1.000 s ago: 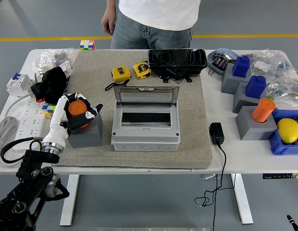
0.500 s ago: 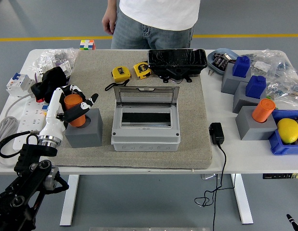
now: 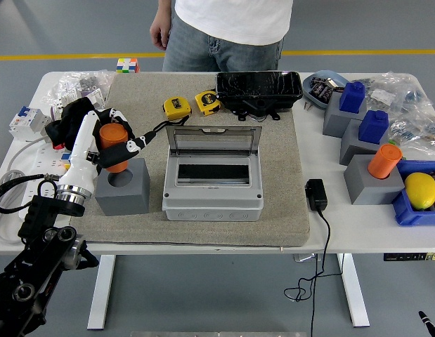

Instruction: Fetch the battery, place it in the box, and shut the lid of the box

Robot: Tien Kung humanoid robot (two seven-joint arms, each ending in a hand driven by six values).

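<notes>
Battery [image 3: 113,145]: orange, gripped in your left hand [image 3: 108,144] — clear above the grey block [image 3: 123,187], near the mat's left edge.
Box [image 3: 213,182]: mid-mat, lid [image 3: 213,140] upright — open.

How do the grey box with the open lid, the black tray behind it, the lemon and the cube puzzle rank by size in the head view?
Largest to smallest as they appear:
1. grey box
2. black tray
3. lemon
4. cube puzzle
The puzzle sits farther back, so it may look smaller than it is.
</notes>
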